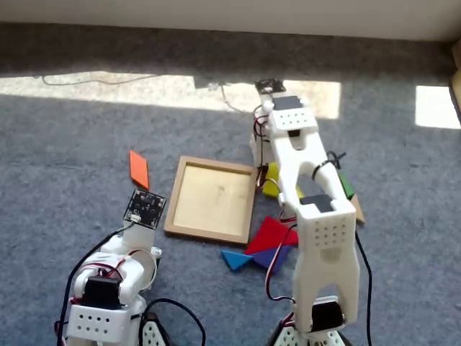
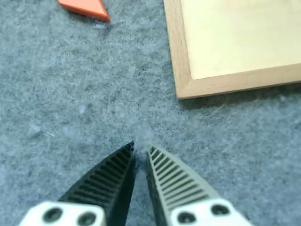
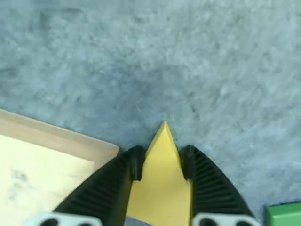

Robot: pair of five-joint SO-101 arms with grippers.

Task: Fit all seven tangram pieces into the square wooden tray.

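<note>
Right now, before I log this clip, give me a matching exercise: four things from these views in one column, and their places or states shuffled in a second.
Column one
1. orange piece
2. yellow piece
3. red piece
4. left gripper

Column two
A. held in the right gripper
B. shut, above bare carpet near a corner of the tray
C. alone on the carpet, across the tray from the other pieces
D. by the tray's near corner, beside a dark blue piece

Pairs: 1-C, 2-A, 3-D, 4-B.
</note>
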